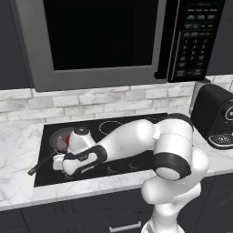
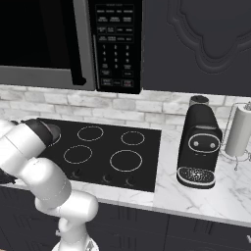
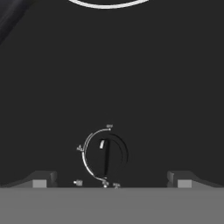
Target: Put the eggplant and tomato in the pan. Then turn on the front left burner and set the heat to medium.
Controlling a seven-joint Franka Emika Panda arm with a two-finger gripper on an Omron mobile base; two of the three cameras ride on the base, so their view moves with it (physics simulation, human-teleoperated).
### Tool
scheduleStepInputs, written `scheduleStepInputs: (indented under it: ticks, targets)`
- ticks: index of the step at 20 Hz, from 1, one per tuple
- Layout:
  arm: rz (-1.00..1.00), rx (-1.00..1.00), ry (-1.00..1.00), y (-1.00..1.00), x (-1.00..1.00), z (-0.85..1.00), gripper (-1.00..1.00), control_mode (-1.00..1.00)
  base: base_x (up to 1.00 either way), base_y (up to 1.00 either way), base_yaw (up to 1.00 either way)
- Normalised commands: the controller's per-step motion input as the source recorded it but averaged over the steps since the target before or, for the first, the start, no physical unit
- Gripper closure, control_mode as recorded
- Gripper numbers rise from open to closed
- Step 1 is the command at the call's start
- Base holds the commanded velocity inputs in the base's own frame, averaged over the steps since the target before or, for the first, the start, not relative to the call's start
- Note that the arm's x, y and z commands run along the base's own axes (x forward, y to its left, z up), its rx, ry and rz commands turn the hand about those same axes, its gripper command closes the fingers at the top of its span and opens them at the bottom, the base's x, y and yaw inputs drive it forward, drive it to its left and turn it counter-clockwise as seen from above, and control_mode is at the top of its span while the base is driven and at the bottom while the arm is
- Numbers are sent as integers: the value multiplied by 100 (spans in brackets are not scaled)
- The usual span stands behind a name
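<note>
The dark grey pan [image 1: 58, 136] sits on the left of the black cooktop [image 1: 127, 125], its thin black handle [image 1: 41, 164] pointing to the front left. Inside it lie the red tomato [image 1: 68, 138] and the dark purple eggplant [image 1: 62, 145], both partly hidden by my wrist. My gripper [image 1: 58, 164] hangs low over the cooktop's front strip, beside the handle. In the hand view my gripper [image 3: 111, 181] is open, its fingertips [image 3: 39, 181] wide apart either side of a round black knob [image 3: 106, 157] with a white arc scale. An arc of the front left burner [image 3: 105, 4] shows beyond it.
A microwave [image 1: 100, 36] hangs over the stove. To the right on the marble counter [image 2: 196, 201] stand a black coffee machine [image 2: 198, 147] and a paper towel roll [image 2: 240, 131]. Further white burner rings [image 2: 126, 160] and front knobs [image 2: 105, 179] mark the cooktop's right half.
</note>
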Motion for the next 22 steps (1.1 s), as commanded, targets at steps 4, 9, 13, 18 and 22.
scheduleStepInputs:
  ticks: [4,9,13,18,22]
  targets:
    - [0,0,0,2,1,-13,-100,-100,0,0,0]
    - [0,0,0,6,0,-3,-100,-100,0,0,0]
    - [0,0,0,4,3,0,-100,-100,0,0,0]
    - [0,0,0,1,11,0,-100,-100,0,0,0]
    - [0,0,0,0,14,0,-100,-100,0,0,0]
